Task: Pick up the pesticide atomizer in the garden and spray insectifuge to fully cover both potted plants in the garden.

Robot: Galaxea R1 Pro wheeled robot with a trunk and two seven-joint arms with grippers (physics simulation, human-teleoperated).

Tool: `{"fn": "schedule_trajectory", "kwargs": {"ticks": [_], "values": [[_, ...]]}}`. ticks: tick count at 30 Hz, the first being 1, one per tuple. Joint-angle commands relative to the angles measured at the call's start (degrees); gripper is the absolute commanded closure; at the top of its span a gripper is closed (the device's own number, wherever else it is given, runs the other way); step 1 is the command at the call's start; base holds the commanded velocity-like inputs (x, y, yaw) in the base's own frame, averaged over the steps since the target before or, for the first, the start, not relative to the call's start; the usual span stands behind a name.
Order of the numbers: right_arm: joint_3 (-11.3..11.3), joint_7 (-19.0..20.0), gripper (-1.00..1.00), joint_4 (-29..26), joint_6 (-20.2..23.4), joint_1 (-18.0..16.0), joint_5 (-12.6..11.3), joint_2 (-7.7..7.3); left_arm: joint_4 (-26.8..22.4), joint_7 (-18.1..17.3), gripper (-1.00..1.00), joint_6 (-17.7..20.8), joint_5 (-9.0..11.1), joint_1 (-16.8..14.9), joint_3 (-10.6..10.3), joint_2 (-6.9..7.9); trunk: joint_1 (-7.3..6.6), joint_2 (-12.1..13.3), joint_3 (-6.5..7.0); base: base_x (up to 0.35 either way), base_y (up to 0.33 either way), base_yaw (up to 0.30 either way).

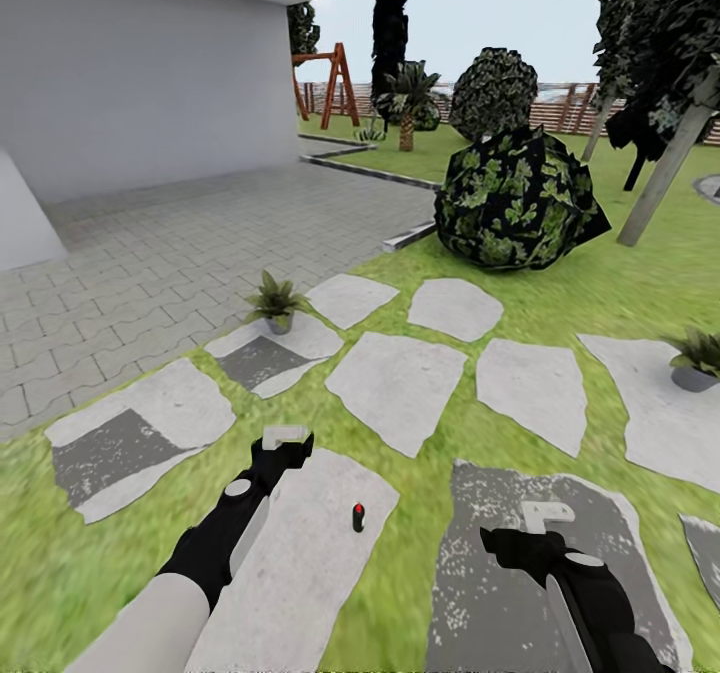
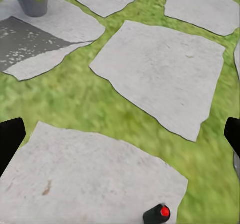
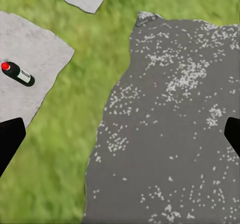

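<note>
The pesticide atomizer (image 1: 358, 518) stands on a stepping stone (image 1: 300, 563) at four o'clock from the nearer left hand (image 1: 283, 441), both hands open, right hand (image 1: 545, 518) farther.

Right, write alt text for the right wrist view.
A slim dark green spray bottle with a red collar stands on a pale grey stepping stone, across a strip of green grass from a dark speckled stone.
</note>
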Motion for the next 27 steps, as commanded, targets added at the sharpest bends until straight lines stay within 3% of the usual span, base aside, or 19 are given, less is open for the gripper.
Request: {"fn": "schedule_trajectory", "kwargs": {"ticks": [1, 20, 24, 27], "values": [[0.0, 0.1, -1.0, -0.1, 0.3, 0.0, 0.0, -0.01, 0.0, 0.0, -1.0, 0.0, 0.6, 0.0, -0.1, 0.02, 0.22, -0.4, -0.32, 0.0, 0.0, -0.038], [0.0, 0.0, -1.0, 0.0, 0.3, 0.0, 0.0, -0.09, 0.2, 0.0, -1.0, 0.1, 0.8, -0.3, -0.2, 0.02, 4.39, -8.1, -5.5, 0.0, 0.0, -0.091], [0.0, 0.0, -1.0, 0.0, 0.3, 0.0, 0.0, -0.06, 3.0, 0.3, -1.0, 0.1, 0.9, -0.6, -0.2, 0.02, 5.27, -9.7, -6.59, 0.0, 0.0, -0.075], [0.0, 0.0, -1.0, 0.0, 0.3, -0.1, 0.0, -0.06, 6.2, 4.3, -1.0, 0.1, 0.6, -0.7, -0.2, 0.02, 5.93, -10.9, -7.41, 0.0, 0.0, -0.071]]}}
